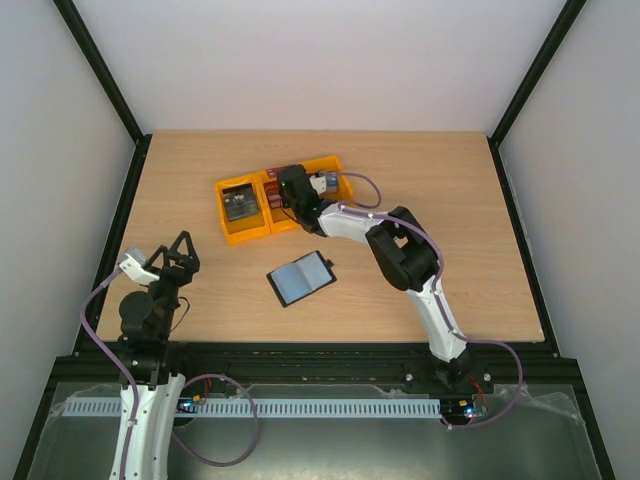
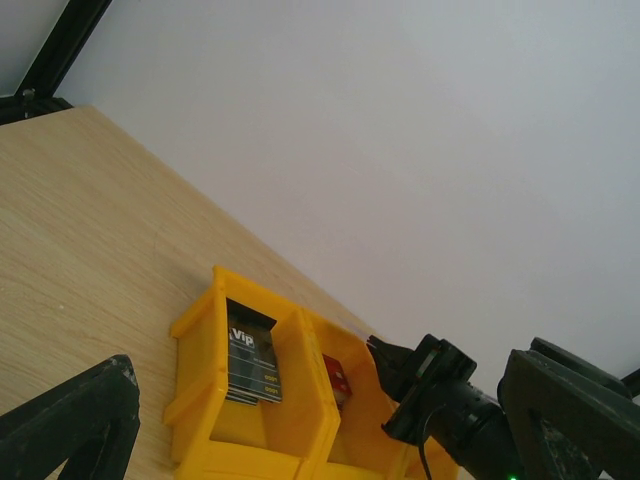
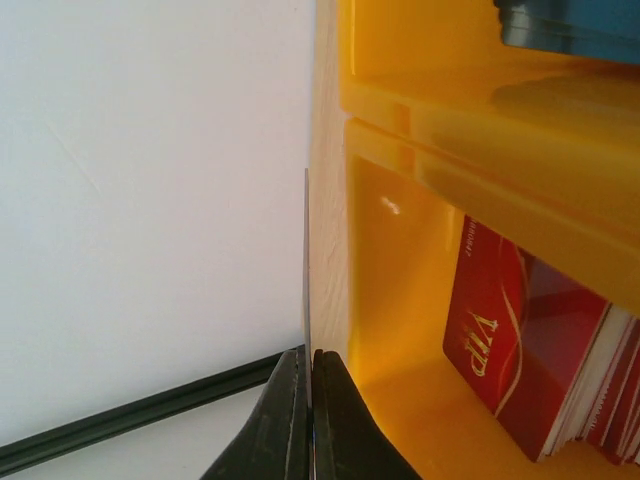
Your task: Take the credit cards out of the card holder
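"How did the arms look from above?"

"The right arm (image 1: 405, 258) was white shells over bulky black joints. The left arm (image 1: 150, 325), at the lower left of the frame, was black above and white near its base. A lilac cable (image 1: 86, 312) trailed along each of them."

"And the grippers?"

"The left gripper (image 1: 172, 248) was black, with open triangular struts and a white block (image 1: 133, 265) at its wrist. In the right wrist view the right gripper (image 3: 309, 365) appeared at the bottom centre as two slim, black, tapering fingers (image 3: 335, 430)."
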`<state>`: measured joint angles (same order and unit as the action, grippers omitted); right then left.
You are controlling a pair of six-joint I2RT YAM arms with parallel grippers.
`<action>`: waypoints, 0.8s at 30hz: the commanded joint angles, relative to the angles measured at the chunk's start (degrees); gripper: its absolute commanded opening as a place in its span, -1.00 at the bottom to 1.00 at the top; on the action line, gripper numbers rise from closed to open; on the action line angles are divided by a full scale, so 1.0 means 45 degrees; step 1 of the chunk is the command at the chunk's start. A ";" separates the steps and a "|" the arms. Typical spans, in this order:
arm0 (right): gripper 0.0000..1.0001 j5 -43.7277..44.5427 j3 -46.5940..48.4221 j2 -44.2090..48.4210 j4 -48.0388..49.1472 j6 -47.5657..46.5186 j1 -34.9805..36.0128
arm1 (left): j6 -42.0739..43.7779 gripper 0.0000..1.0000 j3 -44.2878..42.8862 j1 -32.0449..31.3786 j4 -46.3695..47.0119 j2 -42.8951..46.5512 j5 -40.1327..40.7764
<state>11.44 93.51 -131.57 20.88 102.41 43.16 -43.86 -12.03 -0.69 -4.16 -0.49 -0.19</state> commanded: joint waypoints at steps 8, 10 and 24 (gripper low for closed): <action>-0.97 0.0765 0.1862 -0.0643 -0.3371 0.0092 0.0314 | -0.0050 0.99 0.0135 -0.0003 0.0320 0.0207 -0.0020; -0.97 0.0813 0.2010 -0.0701 -0.3551 0.0010 0.0364 | -0.0059 0.99 0.0153 -0.0003 0.0320 0.0207 -0.0017; -0.97 0.1437 0.2963 -0.1457 -0.4017 0.0226 0.0485 | -0.0059 0.99 0.0105 -0.0003 0.0283 0.0207 0.0022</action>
<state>14.00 103.94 -136.27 5.32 102.67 45.10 -43.99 -12.03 -0.69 -4.19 -0.49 -0.16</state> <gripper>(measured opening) 0.017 0.994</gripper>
